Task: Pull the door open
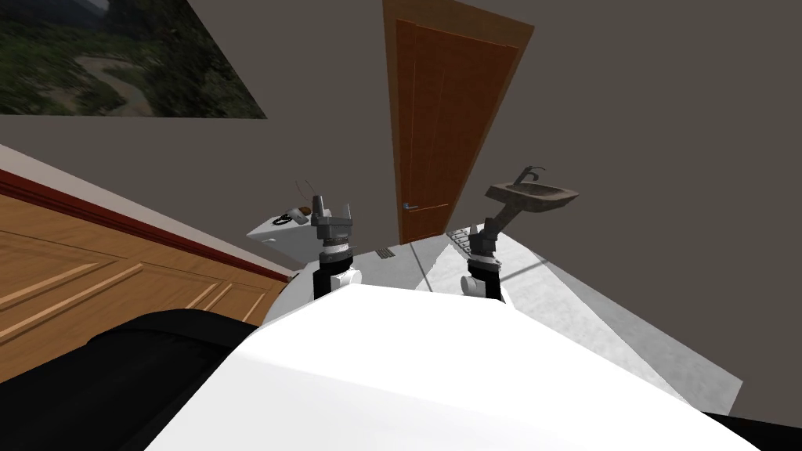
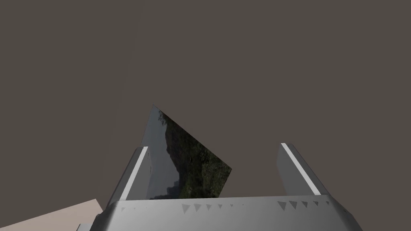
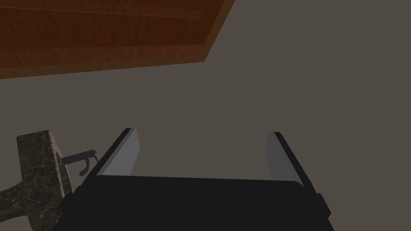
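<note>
Head view: your brown door (image 1: pixel 446 125) stands shut at twelve o'clock, its handle (image 1: pixel 409 206) low at its seven; sink (image 1: pixel 532 196) at two. Left wrist: left gripper (image 2: pixel 212 168) spread wide, holding nothing. Right wrist: right gripper (image 3: pixel 202 154) equally wide, empty, door beyond.

Clear run from right gripper (image 3: pixel 202 132) ahead to door (image 1: pixel 442 133); bare wall (image 3: pixel 241 100) beyond its spread fingers. Sink (image 1: pixel 532 196) crowds its outer side.

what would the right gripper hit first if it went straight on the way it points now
Most likely the bare grey-brown wall: it shows between the right gripper's open fingers. The brown door and the mottled sink lie off that line. How far the wall is, I cannot tell.
</note>
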{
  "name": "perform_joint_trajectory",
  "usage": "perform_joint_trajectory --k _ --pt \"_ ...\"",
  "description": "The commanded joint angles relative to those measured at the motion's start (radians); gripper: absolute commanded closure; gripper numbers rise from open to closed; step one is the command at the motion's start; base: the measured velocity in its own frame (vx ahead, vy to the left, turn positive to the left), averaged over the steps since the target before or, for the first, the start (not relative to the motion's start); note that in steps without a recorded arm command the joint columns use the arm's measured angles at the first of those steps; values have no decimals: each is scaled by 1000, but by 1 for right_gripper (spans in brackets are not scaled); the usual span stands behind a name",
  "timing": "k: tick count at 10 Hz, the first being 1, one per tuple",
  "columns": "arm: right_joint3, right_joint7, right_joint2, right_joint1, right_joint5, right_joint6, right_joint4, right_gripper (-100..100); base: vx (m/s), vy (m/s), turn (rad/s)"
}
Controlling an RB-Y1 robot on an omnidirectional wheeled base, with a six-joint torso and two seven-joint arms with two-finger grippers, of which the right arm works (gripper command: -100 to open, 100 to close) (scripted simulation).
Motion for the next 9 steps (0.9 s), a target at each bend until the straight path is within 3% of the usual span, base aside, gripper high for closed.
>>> perform_joint_trajectory --k 1,9 --pt "1 -5 -5 -12 4 -12 44 -100 35 13 51" --pt "-4 -36 -32 -78 14 -46 223 -100 67 13 66"
